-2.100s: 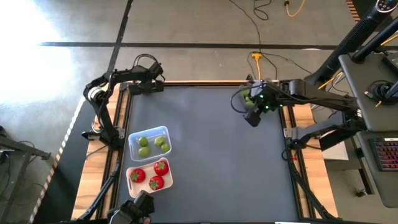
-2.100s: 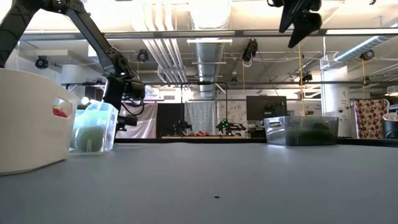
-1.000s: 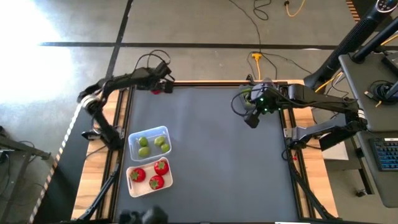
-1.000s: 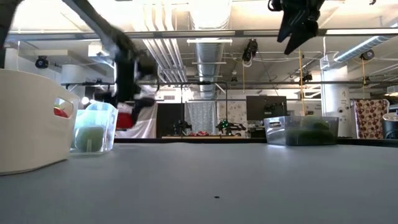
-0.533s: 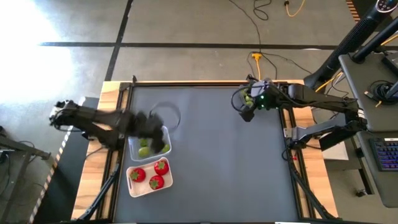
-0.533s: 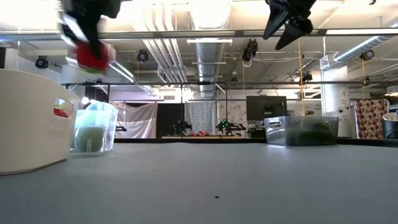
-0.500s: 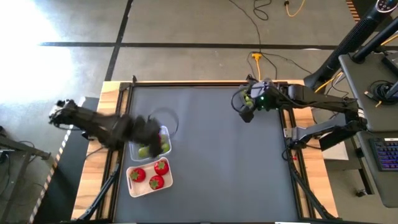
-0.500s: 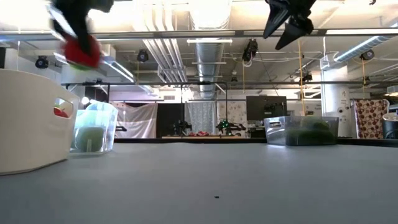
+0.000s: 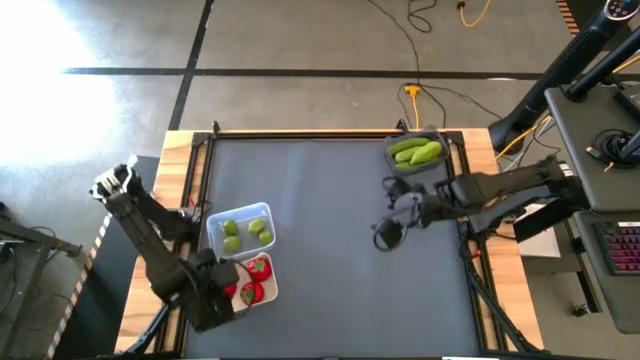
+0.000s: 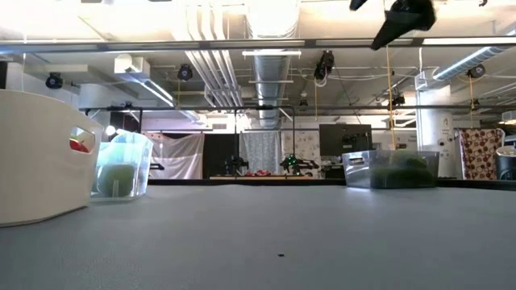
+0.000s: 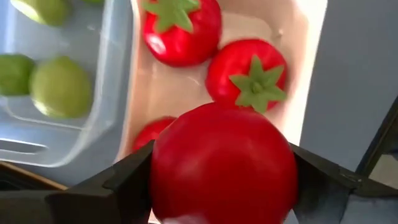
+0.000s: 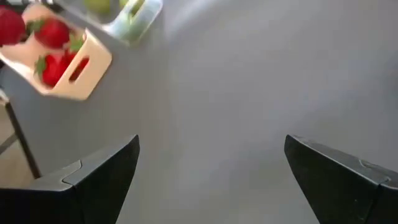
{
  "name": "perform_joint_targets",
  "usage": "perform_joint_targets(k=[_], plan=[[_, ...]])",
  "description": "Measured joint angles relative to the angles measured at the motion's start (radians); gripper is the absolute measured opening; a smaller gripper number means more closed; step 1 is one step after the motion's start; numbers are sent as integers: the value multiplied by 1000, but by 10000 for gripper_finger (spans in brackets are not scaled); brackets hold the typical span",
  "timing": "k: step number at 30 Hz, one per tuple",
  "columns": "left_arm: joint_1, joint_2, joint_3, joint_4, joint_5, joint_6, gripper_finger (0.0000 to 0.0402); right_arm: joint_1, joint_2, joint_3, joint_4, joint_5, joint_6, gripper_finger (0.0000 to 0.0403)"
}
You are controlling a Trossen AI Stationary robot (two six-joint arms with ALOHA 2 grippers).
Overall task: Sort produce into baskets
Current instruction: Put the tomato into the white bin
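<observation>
The left gripper point(image 11: 217, 205) clenches a round glossy red toy tomato point(image 11: 222, 167) across its middle above the cream-white tray point(image 11: 305, 56), light, hard and probably slippery, while the right gripper point(image 12: 211, 180) hangs released

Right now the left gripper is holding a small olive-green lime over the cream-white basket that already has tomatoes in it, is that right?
Not quite. The left gripper is shut on a round red tomato, not a lime; the left wrist view shows it. It does hang over the cream-white basket that already holds tomatoes; the limes lie in the clear plastic basket beside it.
</observation>
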Motion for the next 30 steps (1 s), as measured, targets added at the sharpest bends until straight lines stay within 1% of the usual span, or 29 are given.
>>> perform_joint_targets(k=[4, 9, 11, 15, 17, 19, 20, 21, 23, 25, 28, 30], plan=[[-13, 69, 0, 27, 3, -22, 285, 82, 63, 31, 1, 12, 82, 393], [-12, 108, 1, 45, 13, -21, 326, 124, 151, 109, -1, 0, 98, 393], [-12, 112, 15, 44, 30, 16, 342, 133, 180, 150, -2, -8, 81, 393], [-14, 92, 67, 30, 21, 104, 361, 140, 234, 242, -39, -15, 29, 393], [-14, 84, 108, -7, -15, 159, 364, 139, 252, 286, -52, -14, 0, 393], [-14, 79, 159, -60, -85, 229, 365, 136, 264, 325, -53, -14, -33, 393], [-14, 75, 185, -81, -122, 245, 366, 133, 272, 345, -53, -14, -54, 393], [-11, 69, 202, -95, -138, 247, 366, 129, 277, 364, -53, -14, -66, 393], [1, 57, 215, -85, -105, 262, 365, 127, 286, 398, -58, -14, -90, 393], [6, 55, 207, -69, -31, 270, 361, 125, 290, 429, -75, -14, -113, 393], [5, 55, 153, -54, 82, 249, 353, 123, 291, 448, -82, 0, -138, 393], [6, 55, 101, -13, 114, 219, 342, 123, 291, 450, -90, 14, -141, 393]])
